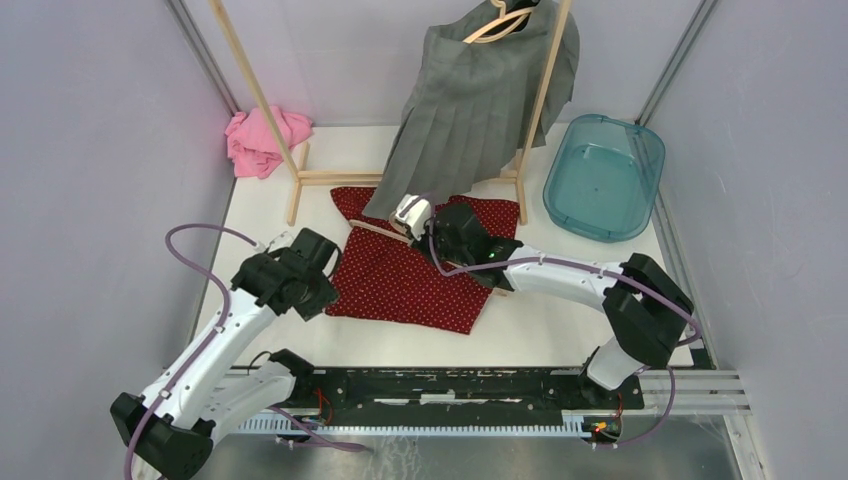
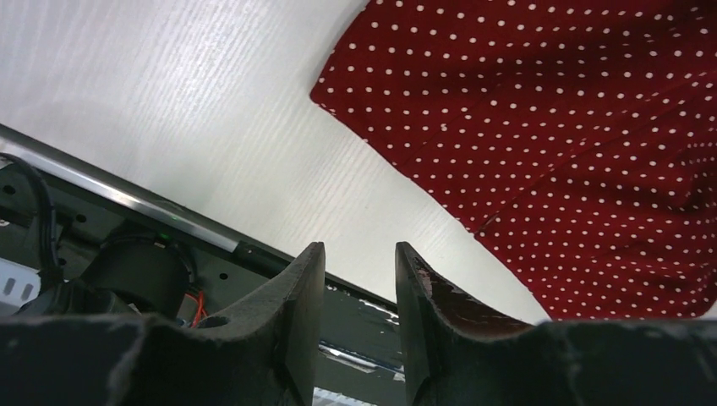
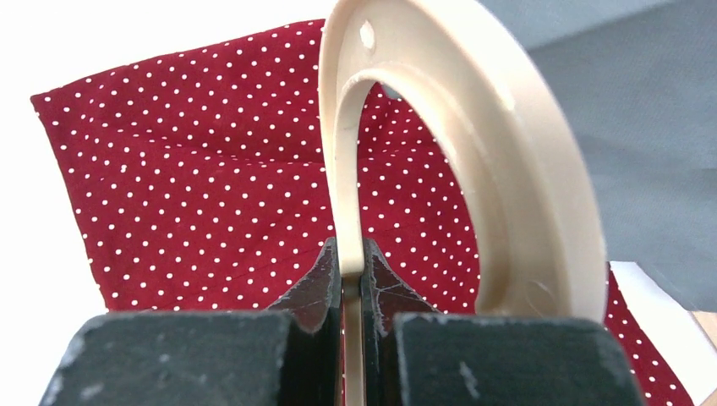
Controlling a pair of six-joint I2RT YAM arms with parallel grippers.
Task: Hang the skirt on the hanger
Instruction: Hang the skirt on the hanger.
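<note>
White tabletop [image 1: 560, 330] is carrying the red dotted skirt [image 1: 400, 285], which is lying flat in the middle just in front of the wooden rack [image 1: 255, 100]. I am pinching the hook of the beige hanger [image 3: 473, 127] tight in the right claw [image 3: 348, 254], with its bar held slantwise over the skirt's middle. The left claw [image 2: 359, 249] is hovering with its jaws apart and nothing between them, just off the skirt's left border, so the cloth is sitting to its right, and I judge that arm the nearer one for feeding fabric toward the hanger.
</note>
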